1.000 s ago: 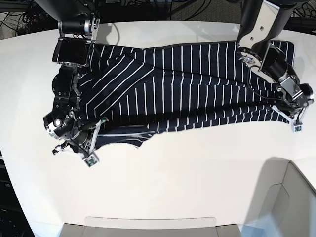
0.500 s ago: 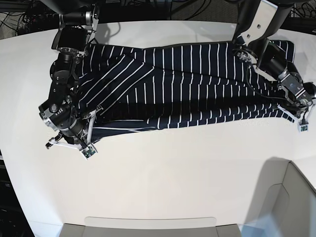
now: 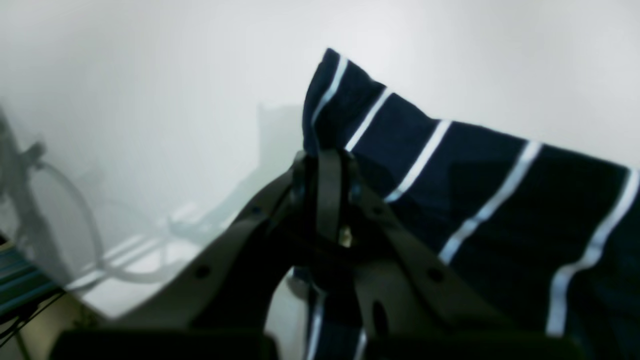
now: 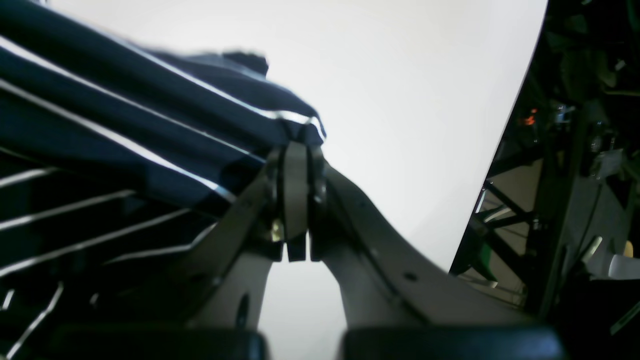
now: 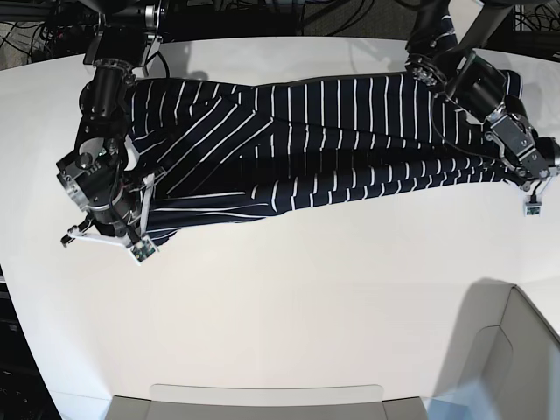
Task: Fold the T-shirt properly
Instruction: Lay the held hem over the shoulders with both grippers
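Overhead, we see the T-shirt (image 5: 332,140) stretched lengthwise across the table (image 5: 289,315) between our arms; up close, the left gripper (image 3: 327,165) pinches one end, apparently a corner; likewise the right gripper (image 4: 297,145) clamps the opposite hem.

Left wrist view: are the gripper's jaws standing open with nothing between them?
No, the left gripper is shut on a corner of the T-shirt.
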Controlling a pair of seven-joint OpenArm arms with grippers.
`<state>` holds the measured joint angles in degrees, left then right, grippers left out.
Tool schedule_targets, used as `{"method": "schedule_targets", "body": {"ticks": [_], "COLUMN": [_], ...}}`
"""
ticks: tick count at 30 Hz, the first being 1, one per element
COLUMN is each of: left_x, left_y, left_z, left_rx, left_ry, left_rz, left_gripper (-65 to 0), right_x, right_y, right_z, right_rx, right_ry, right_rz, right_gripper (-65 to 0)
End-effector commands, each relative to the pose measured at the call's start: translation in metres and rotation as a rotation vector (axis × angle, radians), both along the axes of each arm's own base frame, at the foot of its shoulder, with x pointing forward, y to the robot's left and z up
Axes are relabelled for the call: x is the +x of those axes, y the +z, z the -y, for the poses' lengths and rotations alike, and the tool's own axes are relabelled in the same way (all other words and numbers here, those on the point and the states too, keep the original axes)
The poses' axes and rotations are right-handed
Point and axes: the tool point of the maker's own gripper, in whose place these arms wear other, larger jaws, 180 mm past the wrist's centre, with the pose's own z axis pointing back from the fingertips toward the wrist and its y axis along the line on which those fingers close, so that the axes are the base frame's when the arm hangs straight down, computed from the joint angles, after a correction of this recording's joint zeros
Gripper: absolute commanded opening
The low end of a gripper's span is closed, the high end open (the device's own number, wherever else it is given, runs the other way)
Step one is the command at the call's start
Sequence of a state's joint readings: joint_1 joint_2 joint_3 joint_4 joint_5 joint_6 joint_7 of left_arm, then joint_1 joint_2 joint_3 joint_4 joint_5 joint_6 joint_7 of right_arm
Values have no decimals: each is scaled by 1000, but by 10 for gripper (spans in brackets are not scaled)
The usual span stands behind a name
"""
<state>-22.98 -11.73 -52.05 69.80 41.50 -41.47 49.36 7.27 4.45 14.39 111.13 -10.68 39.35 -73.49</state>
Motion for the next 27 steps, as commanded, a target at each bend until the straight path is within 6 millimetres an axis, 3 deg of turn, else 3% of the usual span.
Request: {"method": "schedule_targets", "body": {"ticks": [1, 12, 24, 27], "left_x": [-1, -28, -27, -40], "left_y": [21, 6, 18, 12], "left_z": [-21, -22, -25, -24], "left_rx": [74, 79, 109, 105], "left_ry": [33, 35, 44, 57], "left_rz": [17, -49, -29, -77], "left_gripper": [-650, -650, -650, -650], "right_x": [-1, -38, -62, -66], "right_y": [11, -17, -11, -11], "right_z": [14, 22, 53, 57], "right_rx": [-64, -106, -287, -320], "right_ry": [-26, -29, -131, -166], "right_rz": [16, -77, -101, -111], "right_gripper": [-650, -650, -650, -650]}}
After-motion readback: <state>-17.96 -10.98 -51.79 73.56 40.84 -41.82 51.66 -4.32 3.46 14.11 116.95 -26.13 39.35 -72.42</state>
